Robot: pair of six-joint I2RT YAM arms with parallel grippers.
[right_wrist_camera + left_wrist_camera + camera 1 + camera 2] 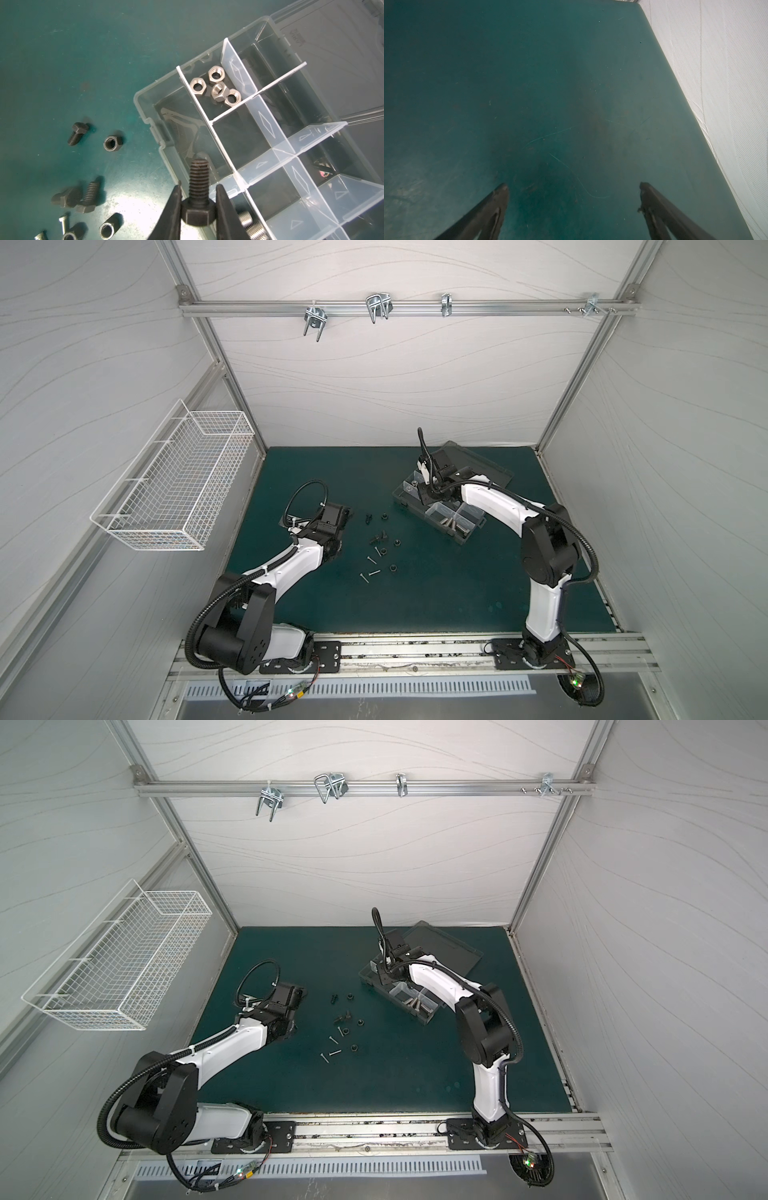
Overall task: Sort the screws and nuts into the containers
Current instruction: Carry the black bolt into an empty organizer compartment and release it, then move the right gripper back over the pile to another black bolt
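Gripped a short black bolt (198, 176) by its hex head in the right hand (198, 188), jaws narrowed to the head's width, shank pointing out over the organizer box (145, 108). Seemingly hung above the bare corner compartment (180, 133), next to four silver nuts (218, 87). Best lowered inside the dividers before release, clear of those nuts and the silver bolts (249, 226), to avoid a bounce. Had the left hand (574, 187) spread fully wide, holding nothing, low over the worktop (508, 83). Found the box at two o'clock of the loose fasteners (380, 539), the left hand at nine.
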